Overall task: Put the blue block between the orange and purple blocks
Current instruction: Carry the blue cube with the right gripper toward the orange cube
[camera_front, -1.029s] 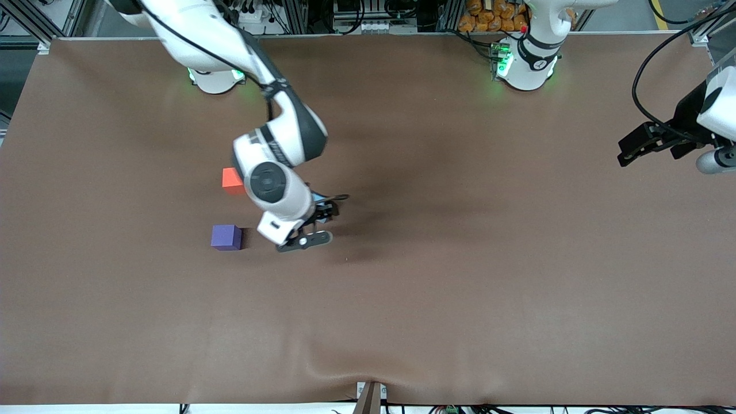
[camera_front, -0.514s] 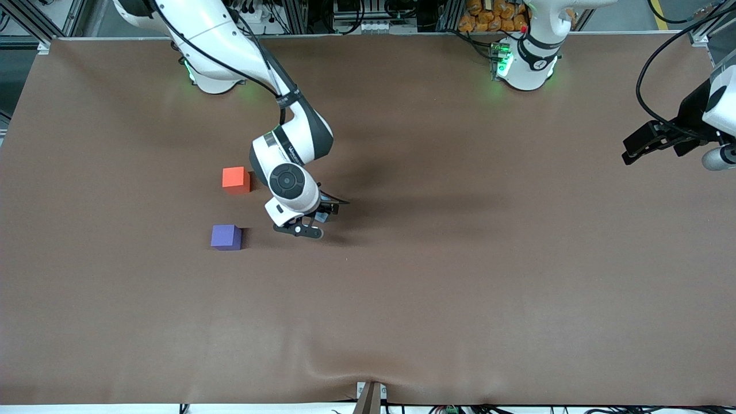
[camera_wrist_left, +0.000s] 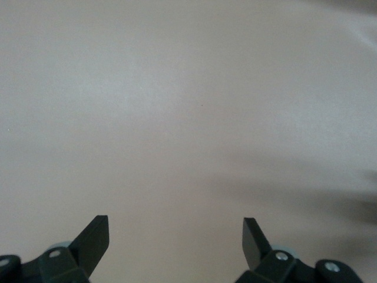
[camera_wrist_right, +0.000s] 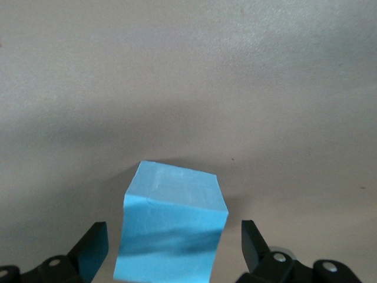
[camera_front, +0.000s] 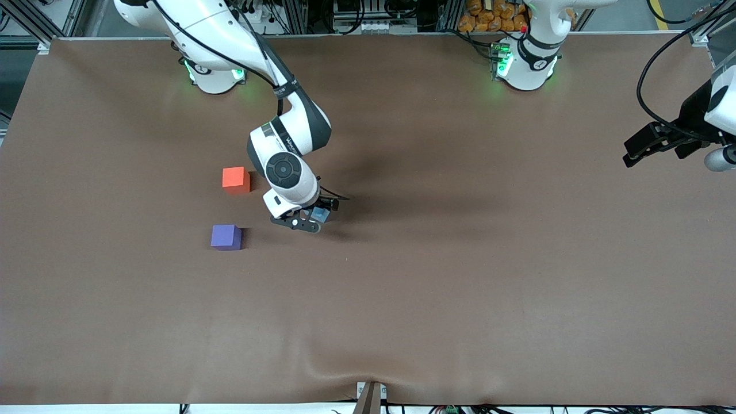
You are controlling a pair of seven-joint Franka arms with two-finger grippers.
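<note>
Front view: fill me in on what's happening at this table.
The right gripper is down around the blue block, fingers open on either side, not closed on it. The orange block and purple block sit apart toward the right arm's end, the purple one nearer the camera, the gap between them unfilled. The left gripper waits open over bare table.

Sky-blue block (camera_wrist_right: pixel 171 227), orange-red block (camera_front: pixel 235 179), violet-purple block (camera_front: pixel 225 236), brown table (camera_front: pixel 460 287).
</note>
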